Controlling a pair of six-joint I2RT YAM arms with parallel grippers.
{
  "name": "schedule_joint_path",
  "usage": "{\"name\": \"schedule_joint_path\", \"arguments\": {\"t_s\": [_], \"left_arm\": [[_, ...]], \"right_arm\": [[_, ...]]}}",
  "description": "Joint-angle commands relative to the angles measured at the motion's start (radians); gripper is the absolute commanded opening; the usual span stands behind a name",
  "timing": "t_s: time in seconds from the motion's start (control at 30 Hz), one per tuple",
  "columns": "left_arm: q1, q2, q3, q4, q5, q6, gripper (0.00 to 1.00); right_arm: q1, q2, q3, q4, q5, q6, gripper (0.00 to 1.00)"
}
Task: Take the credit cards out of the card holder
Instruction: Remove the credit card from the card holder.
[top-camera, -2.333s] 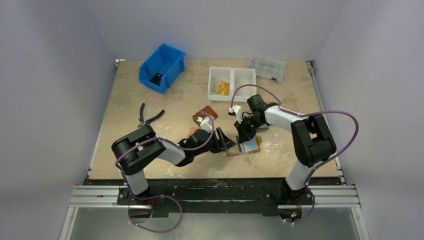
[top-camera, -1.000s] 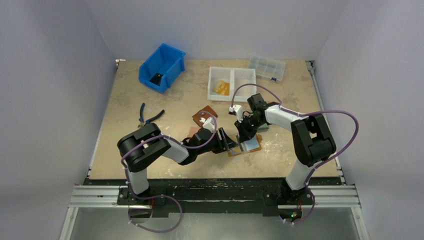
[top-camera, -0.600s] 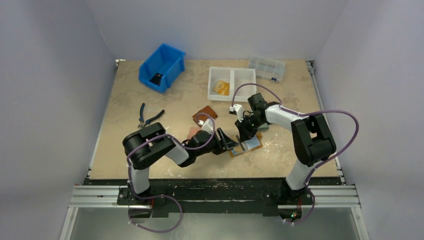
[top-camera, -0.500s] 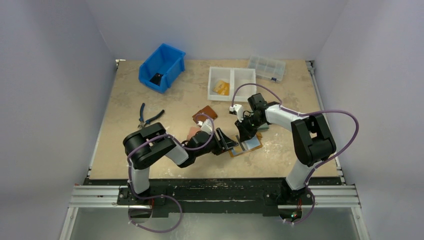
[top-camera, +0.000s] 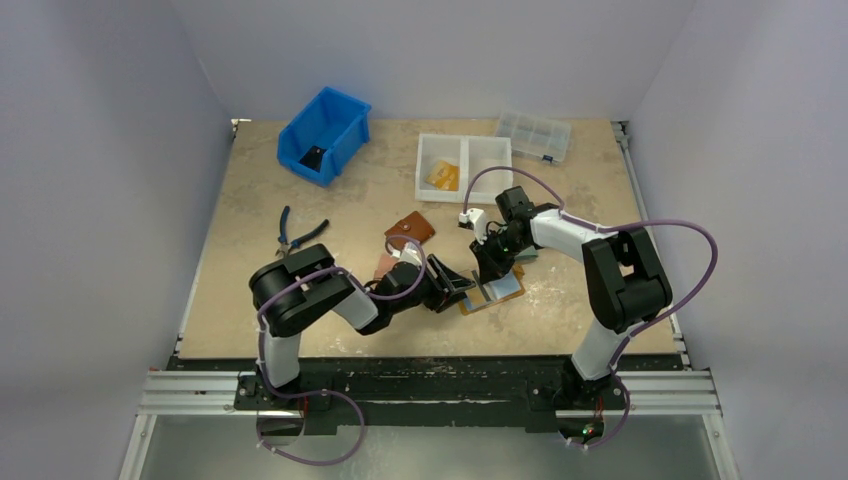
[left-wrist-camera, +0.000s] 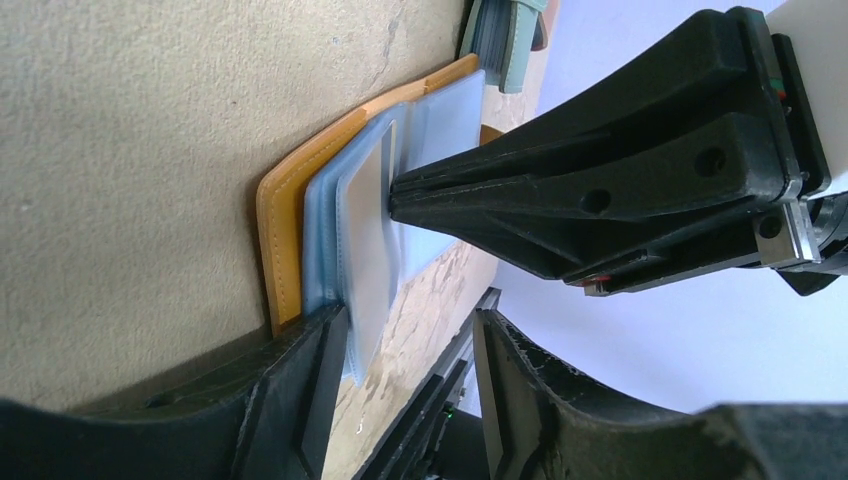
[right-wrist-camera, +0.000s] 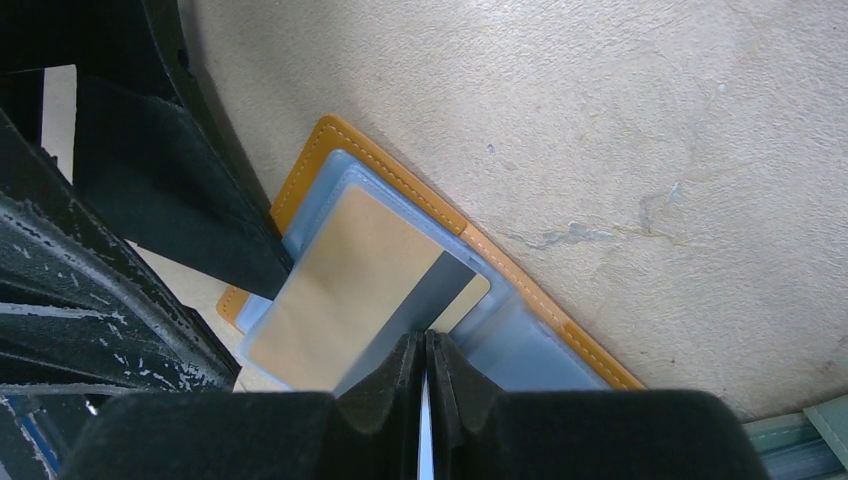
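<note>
Right wrist reveals a striped credit card (right-wrist-camera: 340, 290)

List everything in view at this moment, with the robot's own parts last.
card holder: 1, mustard-orange, open, table centre
credit card: 1 visible, tan with grey stripe, among holder's sleeves
bin: 1, blue, far left
dark item: 1, inside bin
tray: 1, white, far centre
orange-yellow item: 1, tray's left compartment
organiser box: 1, clear, far right
pliers: 1, blue-handled, left
brown wallet: 1, centre
pink wallet: 1, beside left arm
grey-green item: 1, beyond holder
table: 1, tan
left tool: black, open, holder's edge
right tool: black, shut, card's edge
</note>
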Motion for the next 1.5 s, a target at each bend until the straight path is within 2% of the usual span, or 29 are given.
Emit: {"name": "schedule_joint_path", "arguments": {"t_s": [0.0, 0.4, 0.53, 0.83, 1.0, 1.2, 1.33, 1.47], "left_arm": [[0.003, 0.040, 0.018, 0.037, -0.019, -0.074, 0.53], [0.012, 0.081, 0.022, 0.122, -0.012, -0.097, 0.52], [0.018, 0.104, 0.038, 0.101, -0.007, -0.095, 0.41], [0.029, 0.077, 0.105, -0.147, -0.024, 0.015, 0.23], [0.029, 0.043, 0.141, -0.287, -0.034, 0.096, 0.09], [0.029, -0.010, 0.160, -0.416, -0.089, 0.175, 0.03], [0.031, -0.046, 0.169, -0.498, -0.112, 0.253, 0.01], [0.031, -0.078, 0.147, -0.484, -0.114, 0.353, 0.01]], "right_arm": [[0.002, 0.045, -0.007, 0.004, 0.057, -0.015, 0.15], [0.003, 0.042, -0.004, -0.001, 0.041, -0.020, 0.15], [0.003, 0.038, -0.004, -0.004, 0.033, -0.024, 0.16], [0.003, 0.014, -0.003, -0.009, 0.008, -0.037, 0.16], [0.003, 0.004, -0.003, -0.009, 0.006, -0.040, 0.17], [0.002, -0.010, -0.003, -0.011, 0.005, -0.044, 0.20], [-0.007, -0.036, 0.001, -0.021, -0.026, -0.050, 0.26], [-0.040, -0.070, 0.010, -0.053, -0.122, -0.063, 0.32]]}}
